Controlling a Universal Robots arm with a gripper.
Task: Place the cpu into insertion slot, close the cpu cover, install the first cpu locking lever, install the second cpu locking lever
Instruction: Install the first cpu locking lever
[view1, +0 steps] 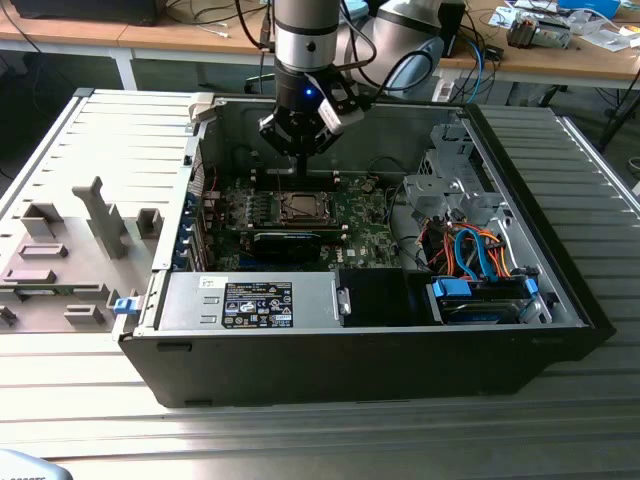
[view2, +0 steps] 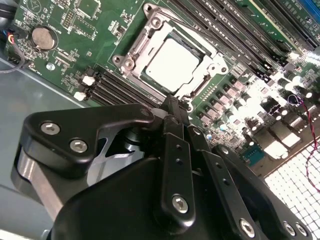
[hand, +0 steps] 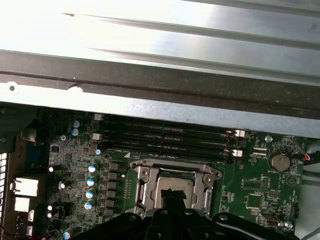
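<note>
Lab: cluttered benches (view1: 560, 55) (cables everywhere).

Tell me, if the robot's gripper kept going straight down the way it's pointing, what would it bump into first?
Probably the cpu cover, at the edge nearest the gripper, with the cpu showing through its window. In the second wrist view the closed fingertips point at that edge, just above the green motherboard. Depth is hard to judge.

My gripper (view2: 172, 107) is matt black plastic or coated metal, can't tell which, with bright steel screws. The cpu (view2: 172, 65) has a smooth satin silver metal top. The cpu cover (view2: 150, 37) is bare silver metal, slightly glossy. The motherboard (view2: 100, 30) is glossy green. The case (view1: 560, 270) walls are dull grey sheet metal; the table (view1: 330, 430) is ribbed, brushed aluminium.
</note>
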